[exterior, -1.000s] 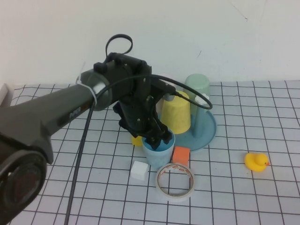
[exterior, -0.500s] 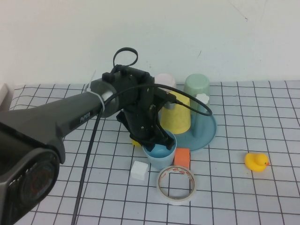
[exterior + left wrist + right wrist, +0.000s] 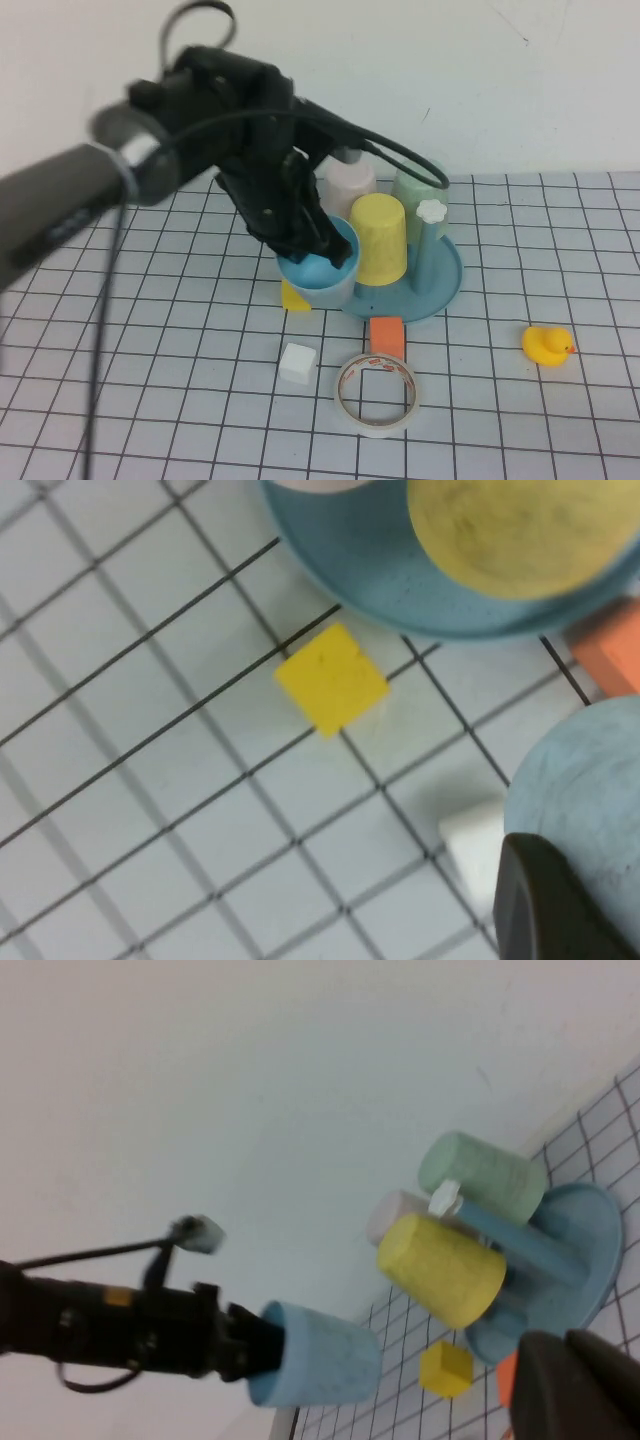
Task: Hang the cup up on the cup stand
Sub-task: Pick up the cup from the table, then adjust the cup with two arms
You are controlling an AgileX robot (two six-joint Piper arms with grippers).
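**Cup in the air, peg next**

The left gripper (image 3: 322, 248) has its fingers clamped on the rim of the cup (image 3: 318, 268), and the cup hangs clear of the tabletop (image 3: 150, 380), mouth tipped toward the camera, just beside the stand (image 3: 440, 290). So the carry is in hand; hanging is not yet done.

Next call, as I read it: turn the cup mouth-down and bring it over the free peg, the one with the white knob (image 3: 432, 211). It's a tight spot. The yellow cup (image 3: 380, 238) sits right beside the blue one, the green cup (image 3: 415, 190) stands behind the knob, and a pink one (image 3: 348, 180) crowds the back. Open room lies above the stand, so a high approach looks safest.

The right gripper (image 3: 575, 1385) is moving well off to the side, fingers together, holding nothing.
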